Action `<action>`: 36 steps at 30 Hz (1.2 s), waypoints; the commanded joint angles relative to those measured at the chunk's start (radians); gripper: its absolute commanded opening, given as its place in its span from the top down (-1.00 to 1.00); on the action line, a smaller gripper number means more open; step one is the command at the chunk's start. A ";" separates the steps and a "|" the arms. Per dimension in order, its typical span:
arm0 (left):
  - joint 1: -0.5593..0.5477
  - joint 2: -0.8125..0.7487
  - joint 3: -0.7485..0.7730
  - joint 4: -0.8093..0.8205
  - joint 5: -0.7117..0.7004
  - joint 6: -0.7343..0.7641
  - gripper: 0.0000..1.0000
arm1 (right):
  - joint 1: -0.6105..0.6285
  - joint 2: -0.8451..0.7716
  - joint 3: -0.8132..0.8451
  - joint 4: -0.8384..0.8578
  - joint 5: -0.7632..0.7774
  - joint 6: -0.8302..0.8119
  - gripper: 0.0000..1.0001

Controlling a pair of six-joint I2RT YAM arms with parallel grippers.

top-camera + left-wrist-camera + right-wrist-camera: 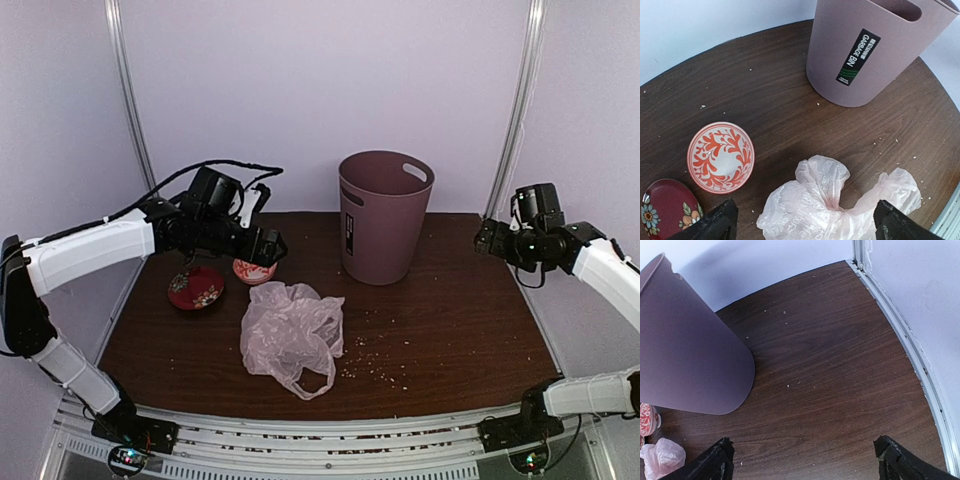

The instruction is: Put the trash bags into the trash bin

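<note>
Trash bag (292,335) lies crumpled on the table (460,330), in front of the trash bin (384,215) and to its left, apart from it and not inside. Crumbs (375,365) are scattered in front of the bin, beside the bag. Dark red floral bowl (196,287) and red-and-white bowl (254,270) sit left of the bin. Left gripper (262,246) hovers left of the bin above the red-and-white bowl, fingers spread wide, empty. Right gripper (487,238) hangs right of the bin, fingers wide apart, empty. Bin stands upright.
</note>
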 commanded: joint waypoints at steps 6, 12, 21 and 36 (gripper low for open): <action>-0.043 -0.068 -0.121 0.006 0.186 -0.003 -0.95 | 0.041 -0.080 -0.066 0.128 -0.312 -0.089 -0.85; -0.079 -0.102 -0.183 -0.023 0.280 0.003 -0.90 | 0.258 -0.022 -0.040 0.142 -0.228 -0.088 -0.73; -0.085 -0.067 -0.107 -0.030 0.173 -0.084 -0.88 | 0.364 0.218 0.335 0.076 -0.109 -0.005 -0.64; -0.085 -0.020 -0.050 0.048 0.146 -0.166 -0.84 | 0.343 0.619 0.922 -0.296 0.209 0.215 -0.71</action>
